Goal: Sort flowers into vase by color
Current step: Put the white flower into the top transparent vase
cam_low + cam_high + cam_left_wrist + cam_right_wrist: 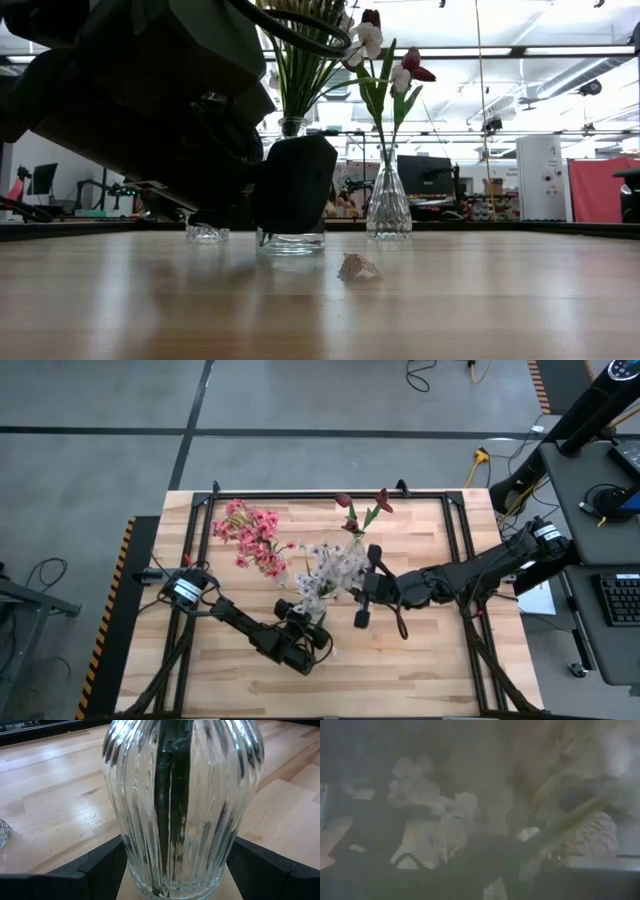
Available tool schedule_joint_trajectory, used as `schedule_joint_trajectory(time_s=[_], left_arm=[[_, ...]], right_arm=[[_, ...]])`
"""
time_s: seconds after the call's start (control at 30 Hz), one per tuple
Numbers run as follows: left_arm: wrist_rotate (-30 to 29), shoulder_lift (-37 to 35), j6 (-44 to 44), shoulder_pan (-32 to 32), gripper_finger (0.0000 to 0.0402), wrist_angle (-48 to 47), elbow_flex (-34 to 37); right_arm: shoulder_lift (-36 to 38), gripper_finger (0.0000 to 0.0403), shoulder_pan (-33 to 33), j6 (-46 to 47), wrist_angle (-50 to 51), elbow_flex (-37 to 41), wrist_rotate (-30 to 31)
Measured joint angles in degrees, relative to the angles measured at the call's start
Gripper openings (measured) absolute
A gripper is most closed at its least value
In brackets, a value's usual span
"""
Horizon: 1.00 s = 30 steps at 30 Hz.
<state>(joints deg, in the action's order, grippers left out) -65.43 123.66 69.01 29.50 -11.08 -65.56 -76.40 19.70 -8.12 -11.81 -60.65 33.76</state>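
Flowers (pixel 330 568): white-lilac blooms, thin green stalks, in ribbed vase (pixel 180 805).

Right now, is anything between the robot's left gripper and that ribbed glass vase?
Nothing visible. The left gripper has its fingers on either side of the glass vase, right at its base, with green stems inside it.

The right wrist view is a blur; only pale blossoms (pixel 432 800) and a green stalk (pixel 580 812) can be guessed. In the low view, the left arm (pixel 150 100) hides most of 2 vases (pixel 290 240).
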Motion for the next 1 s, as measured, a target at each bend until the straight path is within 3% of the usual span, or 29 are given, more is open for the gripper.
schedule_joint_trajectory(time_s=[0.1,1.0], left_arm=[[0.0,0.0,0.0,0.0,0.0298,0.01,0.0],[0.0,0.0,-0.07,-0.09,0.0297,0.2,0.04]], right_arm=[[0.0,0.0017,0.0,0.19,0.01,-0.01,-1.48],[-1.73,0.0013,-0.5,1.62,-1.15,-0.01,-5.82]])
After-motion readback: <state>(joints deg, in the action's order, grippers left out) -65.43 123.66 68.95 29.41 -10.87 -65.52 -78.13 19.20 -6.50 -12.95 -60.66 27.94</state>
